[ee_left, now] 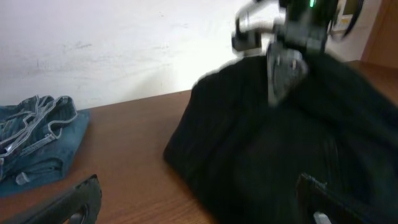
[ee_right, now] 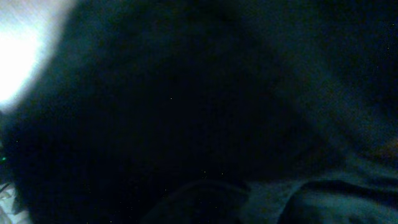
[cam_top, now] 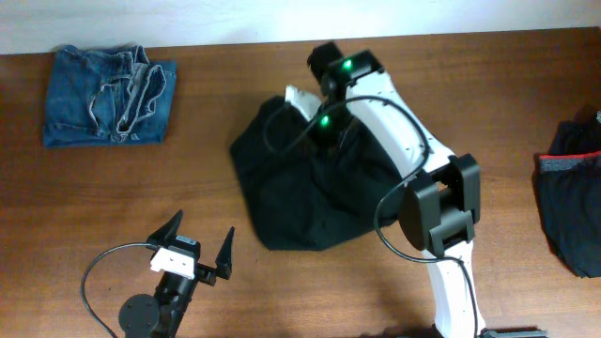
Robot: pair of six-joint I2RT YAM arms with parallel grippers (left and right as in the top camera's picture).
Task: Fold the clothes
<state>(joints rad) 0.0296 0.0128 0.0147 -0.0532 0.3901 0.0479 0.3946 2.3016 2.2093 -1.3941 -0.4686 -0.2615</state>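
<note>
1. From above, the black trousers (cam_top: pixel 300 192) are a bunched heap that the right pincer is lifting over the middle of the brown worktop (cam_top: pixel 94 207).
2. The blue jeans (cam_top: pixel 108 94) lie folded in the upper left of the frame, well apart from the heap. A dark garment with a reddish band (cam_top: pixel 571 183) lies at the right edge.
3. The left pincer (cam_top: pixel 202 233) is at the lower left of the frame, near the heap but not touching it. Its two fingers are spread wide and hold nothing.
4. The white right arm (cam_top: pixel 413 141) comes up from the bottom of the frame and bends over the heap. The right pincer (cam_top: pixel 324 127) grips the upper part of the trousers.
5. Only the left wrist view shows the heap from the side. There the trousers (ee_left: pixel 280 155) rise up like a soft hill in front of a white wall (ee_left: pixel 93 43). The jeans (ee_left: pixel 37 137) are at the left edge.
6. In that view the right pincer (ee_left: pixel 283 78) points down at the top of the hill, but it is blurry. It is closed and has hold of the cloth.
7. The right wrist view shows almost only dark cloth (ee_right: pixel 199 124) very close up, with a bright patch in the upper left corner.
</note>
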